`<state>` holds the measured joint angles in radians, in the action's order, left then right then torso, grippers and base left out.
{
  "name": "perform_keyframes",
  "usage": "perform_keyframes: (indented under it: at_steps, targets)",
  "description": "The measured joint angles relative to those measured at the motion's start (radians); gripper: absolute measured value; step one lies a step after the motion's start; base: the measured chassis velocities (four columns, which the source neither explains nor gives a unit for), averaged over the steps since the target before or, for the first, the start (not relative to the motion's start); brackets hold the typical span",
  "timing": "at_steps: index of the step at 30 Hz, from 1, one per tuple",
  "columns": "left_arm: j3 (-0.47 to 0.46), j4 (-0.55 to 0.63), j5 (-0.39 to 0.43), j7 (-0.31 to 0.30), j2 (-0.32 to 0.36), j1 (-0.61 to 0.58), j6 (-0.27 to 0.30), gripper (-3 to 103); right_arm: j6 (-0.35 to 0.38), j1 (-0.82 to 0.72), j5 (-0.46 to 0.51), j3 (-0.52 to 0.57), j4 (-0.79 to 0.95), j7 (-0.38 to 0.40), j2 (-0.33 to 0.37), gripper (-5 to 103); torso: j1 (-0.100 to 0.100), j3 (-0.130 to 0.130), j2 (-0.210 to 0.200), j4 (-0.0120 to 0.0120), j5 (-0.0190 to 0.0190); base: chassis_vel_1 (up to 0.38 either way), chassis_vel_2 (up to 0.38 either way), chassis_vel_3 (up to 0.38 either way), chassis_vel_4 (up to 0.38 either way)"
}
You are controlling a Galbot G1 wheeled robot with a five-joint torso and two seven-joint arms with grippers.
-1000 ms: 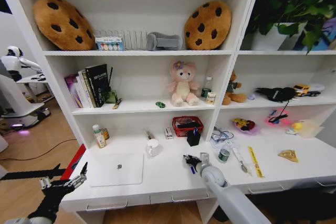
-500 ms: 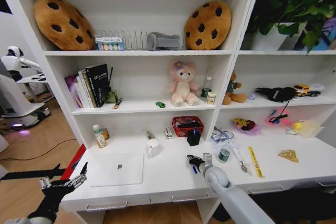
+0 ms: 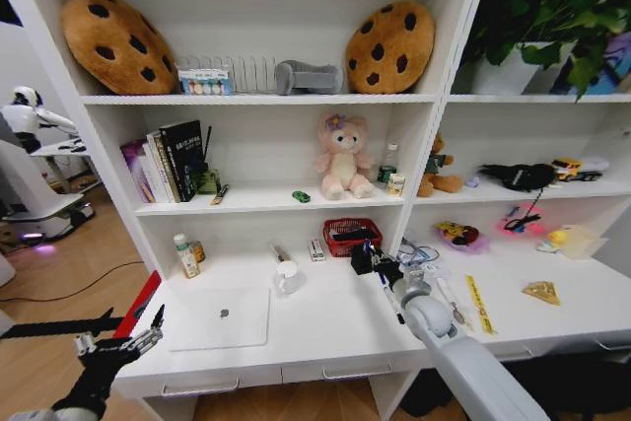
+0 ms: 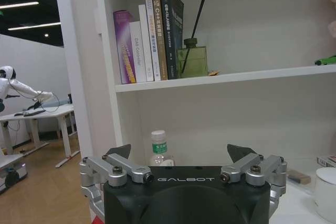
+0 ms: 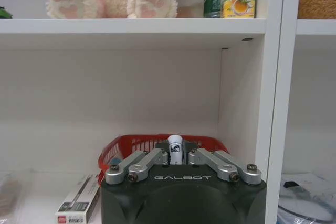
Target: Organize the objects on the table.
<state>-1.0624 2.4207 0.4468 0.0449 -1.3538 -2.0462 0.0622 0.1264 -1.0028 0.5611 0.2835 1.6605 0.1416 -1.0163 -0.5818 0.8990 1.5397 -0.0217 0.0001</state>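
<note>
White all over here: the surface [image 3: 325, 327] runs long under the white shelving [image 3: 434, 105], with the clutter spread along it. Biggest item is the silver laptop [image 3: 219, 317], lying flat and closed toward the left, near the front edge. Behind it stands the white mug [image 3: 287, 277], and off to the right the yellow ruler [image 3: 479, 303] lies flat, well apart from both.

The right hand [image 3: 373, 261] is up over the back of the surface, just in front of the red basket [image 3: 352, 236] and the dark pen holder [image 3: 362, 259]. It's clamped narrow on a pen [image 5: 175, 149], pointing up between the fingers. My guess is it's carrying the pen toward that holder, since that's where pens would belong.

The head view barely shows the pen, while the right wrist view has its white end poking up plainly. The left hand [image 4: 184, 171] hangs low off the surface's left end, spread wide and holding nothing; its own camera faces the books [image 4: 149, 38] on the shelf
</note>
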Motion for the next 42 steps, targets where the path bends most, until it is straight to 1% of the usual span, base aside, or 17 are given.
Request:
perform_keyframes:
  at_steps: [1,3,5,6,9,10,14,20,23,25,26,28,32,34,37,39,42]
  targets:
    - [0.0,0.0,0.0,0.0,0.0,0.0,0.0,100,0.0,0.0,0.0,0.0,0.0,0.0,0.0,13,0.0,0.0,0.0,0.0,0.0,0.0,0.0,0.0,0.0]
    - [0.0,0.0,0.0,0.0,0.0,0.0,0.0,100,-0.028,0.034,-0.011,0.008,-0.043,0.002,-0.032,13,0.0,0.0,0.0,0.0,0.0001,0.0,0.0,0.0,0.0]
    - [0.0,0.0,0.0,0.0,0.0,0.0,0.0,100,-0.038,0.053,-0.013,0.006,-0.066,0.003,-0.043,13,0.0,0.0,0.0,0.0002,0.0001,0.0,0.0,0.0,0.0]
    - [0.0,0.0,0.0,0.0,0.0,0.0,0.0,100,-0.054,0.087,-0.014,-0.007,-0.107,0.002,-0.057,13,0.0,0.0,0.0,0.0002,-0.0001,0.0,0.0,0.0,0.0]
    - [0.0,0.0,0.0,0.0,0.0,0.0,0.0,100,-0.064,0.108,-0.018,-0.017,-0.132,0.002,-0.067,13,0.0,0.0,0.0,0.0001,-0.0002,0.0,0.0,0.0,0.0]
    - [0.0,0.0,0.0,0.0,0.0,0.0,0.0,100,-0.076,0.137,-0.024,-0.029,-0.163,0.001,-0.083,13,0.0,0.0,0.0,-0.0002,-0.0001,0.0,0.0,0.0,0.0]
    - [0.0,0.0,0.0,0.0,0.0,0.0,0.0,100,-0.122,0.235,-0.057,-0.071,-0.256,-0.004,-0.13,13,0.0,0.0,0.0,0.0005,-0.0002,0.0,0.0,0.0,0.0]
    - [0.0,0.0,0.0,0.0,0.0,0.0,0.0,100,-0.163,0.326,-0.101,-0.102,-0.349,-0.015,-0.161,13,0.0,0.0,0.0,0.0001,-0.0002,0.0,0.0,0.0,0.0]
    - [0.0,0.0,0.0,0.0,0.0,0.0,0.0,100,-0.18,0.345,-0.118,-0.107,-0.381,-0.022,-0.167,13,0.0,0.0,0.0,0.0001,-0.0002,0.0,0.0,0.0,0.0]
    - [0.0,0.0,0.0,0.0,0.0,0.0,0.0,100,-0.218,0.368,-0.155,-0.108,-0.442,-0.034,-0.176,13,0.0,0.0,0.0,-0.0001,-0.0002,0.0,0.0,0.0,0.0]
    - [0.0,0.0,0.0,0.0,0.0,0.0,0.0,100,-0.218,0.368,-0.155,-0.108,-0.442,-0.034,-0.176,13,0.0,0.0,0.0,-0.0001,-0.0002,0.0,0.0,0.0,0.0]
    - [0.0,0.0,0.0,0.0,0.0,0.0,0.0,100,-0.257,0.383,-0.189,-0.108,-0.5,-0.044,-0.191,13,0.0,0.0,0.0,-0.0001,0.0,0.0,0.0,0.0,0.0]
    - [0.0,0.0,0.0,0.0,0.0,0.0,0.0,100,-0.278,0.39,-0.201,-0.109,-0.535,-0.051,-0.201,13,0.0,0.0,0.0,0.0001,-0.0001,0.0,0.0,0.0,0.0]
    - [0.0,0.0,0.0,0.0,0.0,0.0,0.0,100,-0.307,0.401,-0.221,-0.114,-0.58,-0.064,-0.21,13,0.0,0.0,0.0,0.0,0.0,0.0,0.0,0.0,0.0]
    - [0.0,0.0,0.0,0.0,0.0,0.0,0.0,100,-0.319,0.406,-0.237,-0.114,-0.598,-0.068,-0.213,13,0.0,0.0,0.0,0.0001,-0.0001,0.0,0.0,0.0,0.0]
    - [0.0,0.0,0.0,0.0,0.0,0.0,0.0,100,-0.342,0.416,-0.257,-0.117,-0.63,-0.072,-0.223,13,0.0,0.0,0.0,0.0001,0.0,0.0,0.0,0.0,0.0]
    - [0.0,0.0,0.0,0.0,0.0,0.0,0.0,100,-0.345,0.417,-0.27,-0.117,-0.636,-0.072,-0.224,13,0.0,0.0,0.0,0.0001,-0.0001,0.0,0.0,0.0,0.0]
